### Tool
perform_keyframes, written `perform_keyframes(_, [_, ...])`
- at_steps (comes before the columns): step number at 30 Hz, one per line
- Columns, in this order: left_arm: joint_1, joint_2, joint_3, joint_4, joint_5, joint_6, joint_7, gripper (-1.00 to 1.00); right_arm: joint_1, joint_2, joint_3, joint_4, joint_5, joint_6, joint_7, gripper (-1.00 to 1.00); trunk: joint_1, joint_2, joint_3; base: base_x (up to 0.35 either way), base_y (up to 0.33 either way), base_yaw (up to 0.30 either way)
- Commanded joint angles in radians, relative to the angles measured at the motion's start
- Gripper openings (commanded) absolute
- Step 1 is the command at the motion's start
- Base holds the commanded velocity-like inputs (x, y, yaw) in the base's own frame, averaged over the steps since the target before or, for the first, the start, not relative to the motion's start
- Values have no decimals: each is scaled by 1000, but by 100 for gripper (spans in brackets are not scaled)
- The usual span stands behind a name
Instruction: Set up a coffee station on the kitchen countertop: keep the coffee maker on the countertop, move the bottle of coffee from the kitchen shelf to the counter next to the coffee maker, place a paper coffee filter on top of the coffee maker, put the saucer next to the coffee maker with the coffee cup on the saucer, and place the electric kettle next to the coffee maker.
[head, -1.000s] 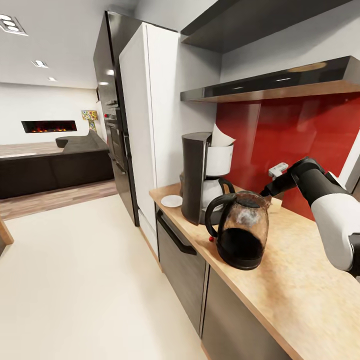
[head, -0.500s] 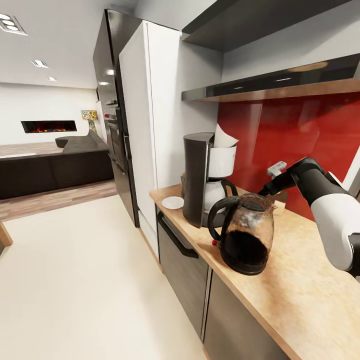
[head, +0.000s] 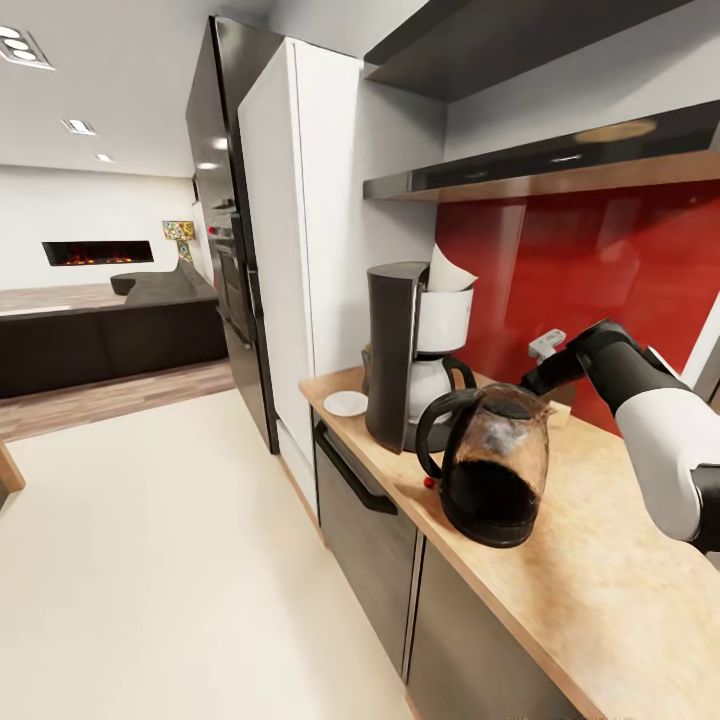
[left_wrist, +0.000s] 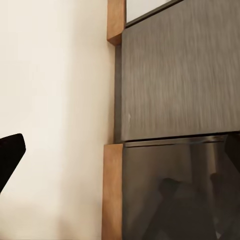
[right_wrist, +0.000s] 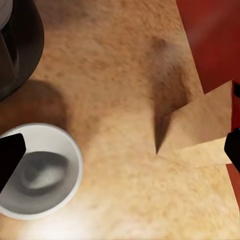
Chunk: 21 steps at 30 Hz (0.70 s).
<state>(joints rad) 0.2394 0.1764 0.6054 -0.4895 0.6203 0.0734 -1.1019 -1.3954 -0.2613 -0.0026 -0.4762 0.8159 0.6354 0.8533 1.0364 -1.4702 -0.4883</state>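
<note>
The black coffee maker stands on the wooden countertop with a white paper filter sticking out of its top. A white saucer lies to its left. The dark glass electric kettle stands in front of it. My right arm reaches behind the kettle, with the hand showing just above it in the head view. In the right wrist view my right gripper is open above the counter, with the white coffee cup by one fingertip and a tan paper wedge by the other.
A red backsplash and a dark shelf run behind the counter. A tall white cabinet stands to the left. The left wrist view looks at grey cabinet fronts and pale floor, with one dark fingertip at the edge.
The head view has shifted slightly. My right forearm has edged a little further toward the coffee maker behind the kettle. Nothing on the counter has moved.
</note>
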Motion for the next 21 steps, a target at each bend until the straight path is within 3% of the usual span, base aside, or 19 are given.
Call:
perform_keyframes(1, [0, 0, -1, -1, 5, 8, -3, 100, -1, 0, -1, -1, 6, 3, 7, 100, 4, -8, -4, 0, 0, 0])
perform_keyframes(10, [0, 0, -1, -1, 5, 8, -3, 100, -1, -3, -3, -1, 8, 3, 7, 100, 4, -8, -4, 0, 0, 0])
perform_keyframes(16, [1, 0, -1, -1, 5, 8, -2, 100, -1, -6, -3, -1, 8, 2, 7, 100, 27, -50, -23, 0, 0, 0])
perform_keyframes(21, [0, 0, -1, -1, 5, 8, -2, 100, -1, -8, -3, -1, 8, 0, 7, 100, 27, -50, -23, 0, 0, 0])
